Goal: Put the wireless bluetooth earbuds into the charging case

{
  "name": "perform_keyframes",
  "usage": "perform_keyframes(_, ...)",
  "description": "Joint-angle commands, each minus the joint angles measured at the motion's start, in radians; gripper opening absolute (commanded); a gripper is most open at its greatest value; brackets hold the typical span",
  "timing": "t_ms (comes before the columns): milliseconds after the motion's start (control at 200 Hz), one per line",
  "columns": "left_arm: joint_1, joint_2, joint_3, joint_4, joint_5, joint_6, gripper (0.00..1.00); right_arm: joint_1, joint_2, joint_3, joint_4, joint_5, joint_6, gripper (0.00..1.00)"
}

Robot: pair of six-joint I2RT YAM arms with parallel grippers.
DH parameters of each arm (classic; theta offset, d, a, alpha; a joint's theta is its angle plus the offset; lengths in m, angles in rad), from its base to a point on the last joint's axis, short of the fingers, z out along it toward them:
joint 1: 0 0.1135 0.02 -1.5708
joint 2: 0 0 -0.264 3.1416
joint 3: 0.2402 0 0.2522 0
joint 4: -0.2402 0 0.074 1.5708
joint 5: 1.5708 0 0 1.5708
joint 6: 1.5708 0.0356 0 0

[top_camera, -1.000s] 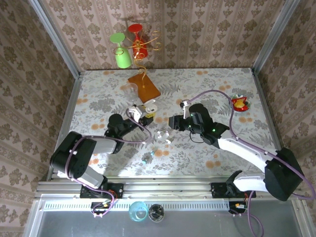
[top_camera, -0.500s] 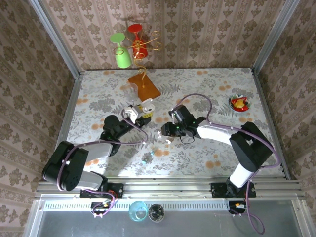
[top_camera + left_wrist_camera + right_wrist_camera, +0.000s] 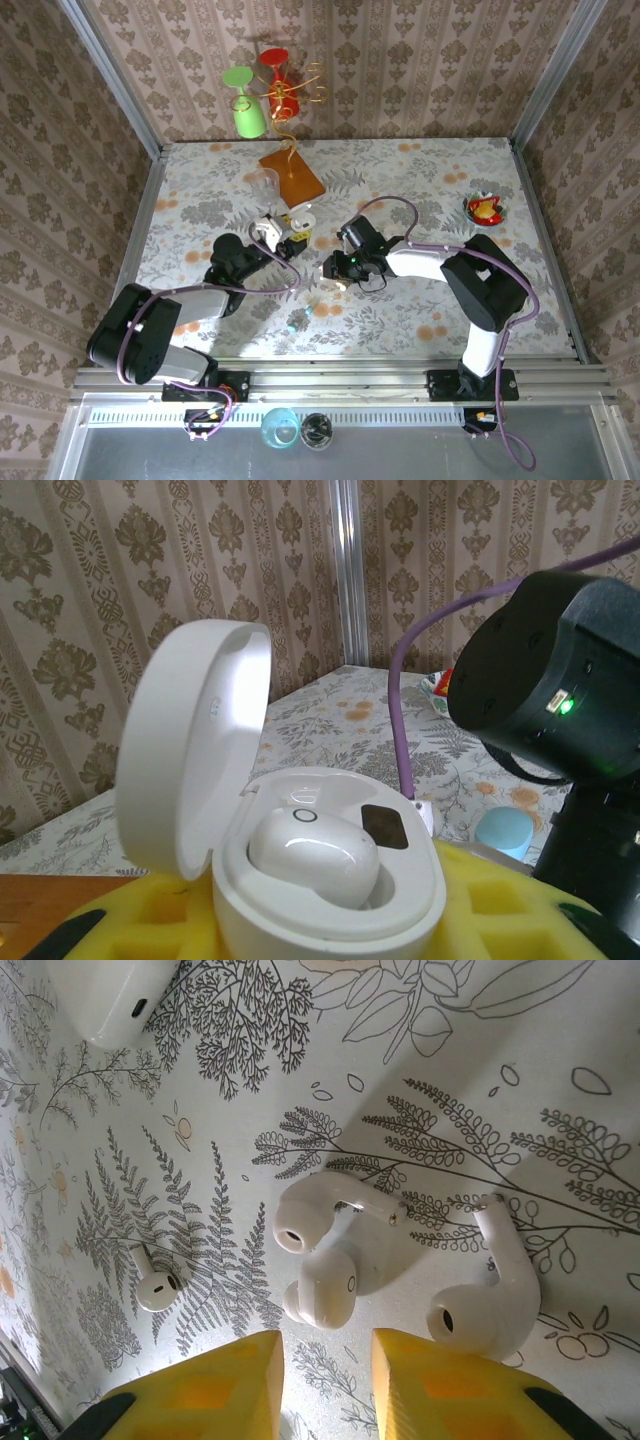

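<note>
Roughly at the middle of the worktop (image 3: 450, 180), slightly toward its left edge, the open charging case (image 3: 190, 760) is clamped between the pads of the left gripper (image 3: 283, 236), with one earbud (image 3: 312, 845) seated inside. The right gripper (image 3: 325, 1380) is held parted and empty just above the loose earbuds (image 3: 320, 1250), which lie nearer the near edge. These are judged light, rigid, glossy and slippery, so likely to squirt from a pinch. The stem or the bulb's flanks are best taken. Two are overlapped, so separating them is hard to judge. The case's second socket is partly hidden.
</note>
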Motion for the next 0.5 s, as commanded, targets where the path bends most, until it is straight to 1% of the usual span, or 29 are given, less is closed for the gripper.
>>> perform_keyframes(0,-0.002,0.007,0.002,0.026,0.021,-0.007,0.27,0.004,0.030,0.025,0.040,-0.030,0.038,0.30)
perform_keyframes(130,-0.001,-0.008,-0.003,0.015,0.015,0.001,0.27,0.003,0.041,0.027,0.031,0.001,0.035,0.29)
perform_keyframes(260,-0.001,-0.032,-0.006,-0.026,0.008,0.019,0.27,0.001,0.059,0.033,0.036,0.003,0.039,0.29)
perform_keyframes(495,-0.002,-0.041,-0.011,-0.031,0.011,0.016,0.27,0.000,0.085,0.043,0.042,0.008,0.045,0.27)
